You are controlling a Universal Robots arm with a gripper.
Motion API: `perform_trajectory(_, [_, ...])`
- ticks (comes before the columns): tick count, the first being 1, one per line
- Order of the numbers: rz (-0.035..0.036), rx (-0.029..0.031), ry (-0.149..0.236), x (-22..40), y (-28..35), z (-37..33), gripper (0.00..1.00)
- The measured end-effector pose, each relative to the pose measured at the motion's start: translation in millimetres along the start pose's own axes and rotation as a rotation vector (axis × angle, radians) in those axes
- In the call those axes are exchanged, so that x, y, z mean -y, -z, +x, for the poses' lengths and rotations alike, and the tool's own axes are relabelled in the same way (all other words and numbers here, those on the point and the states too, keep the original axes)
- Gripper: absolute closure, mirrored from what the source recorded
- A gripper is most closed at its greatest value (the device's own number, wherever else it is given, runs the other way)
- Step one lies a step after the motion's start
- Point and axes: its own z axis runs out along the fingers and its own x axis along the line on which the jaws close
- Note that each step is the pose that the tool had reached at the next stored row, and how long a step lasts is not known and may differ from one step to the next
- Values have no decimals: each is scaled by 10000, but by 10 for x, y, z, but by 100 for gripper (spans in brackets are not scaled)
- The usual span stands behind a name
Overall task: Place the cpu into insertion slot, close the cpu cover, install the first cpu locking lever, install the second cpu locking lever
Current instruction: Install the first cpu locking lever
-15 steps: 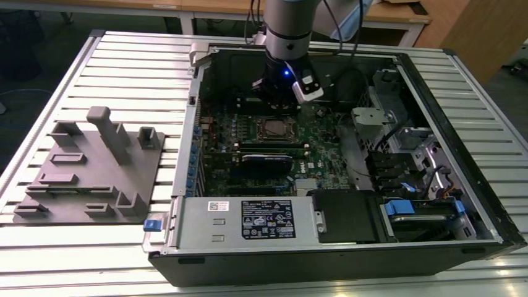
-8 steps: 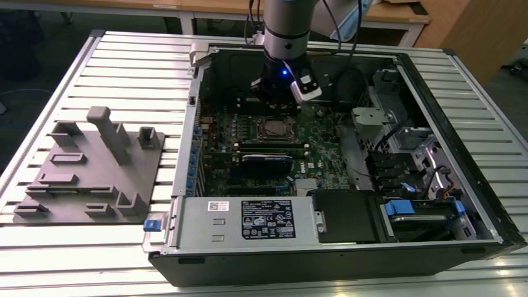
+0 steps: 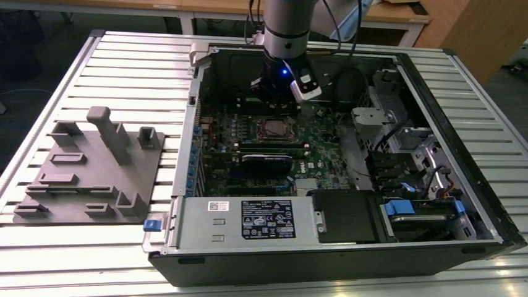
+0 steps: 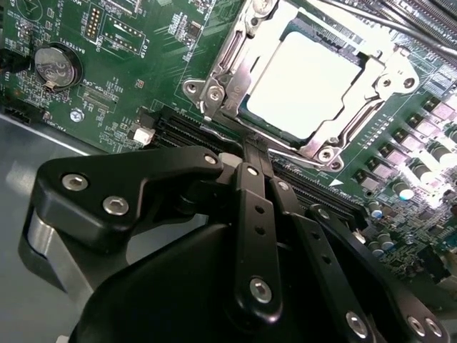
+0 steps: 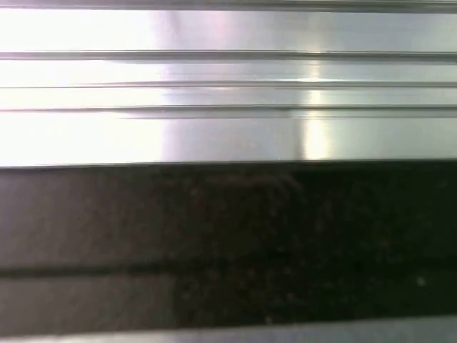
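One step looks done: we see the cpu (image 4: 308,86) seated in the insertion slot (image 4: 235,107), the cpu cover (image 4: 378,78) framing it. Our gripper (image 4: 251,153), fingers pinched together and empty, sits just beside the socket; we judge a locking lever needs careful hooking

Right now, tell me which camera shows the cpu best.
The second wrist view: the cpu is seen close up, its pale metal top framed by the cpu cover. In the exterior view it is a small square on the board below the gripper.
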Motion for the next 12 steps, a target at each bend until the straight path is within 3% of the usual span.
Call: perform_trajectory(12, [0,-1,0,-5,-3,-56,89])
